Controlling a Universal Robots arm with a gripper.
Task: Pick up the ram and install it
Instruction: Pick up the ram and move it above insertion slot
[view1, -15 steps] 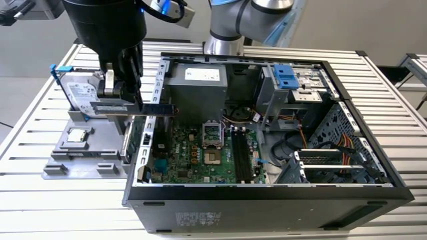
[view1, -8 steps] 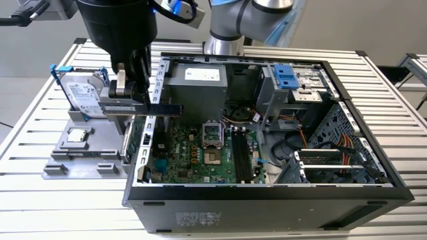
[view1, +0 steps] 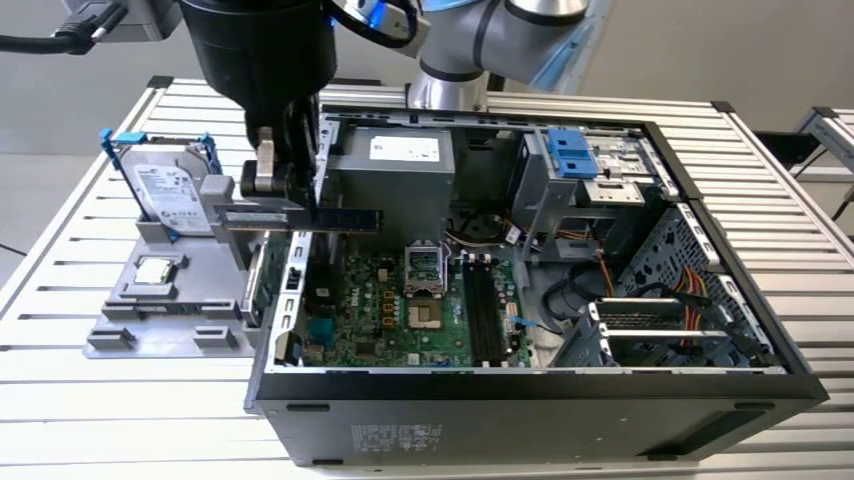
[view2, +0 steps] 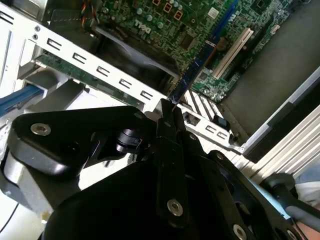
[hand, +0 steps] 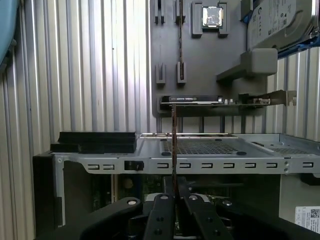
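Ram (view1: 344, 218) is up in the air, pinched near its middle in my gripper (view1: 296, 200), jaws drawn narrow on it. One end pokes in past the computer case (view1: 534, 385) wall on the exterior view's left, above the motherboard (view1: 387, 300) and not seated. I'd call it light and stiff, but thin and fragile. Hold the flat board faces near the middle, squarely, and spare the contact edge any twist.
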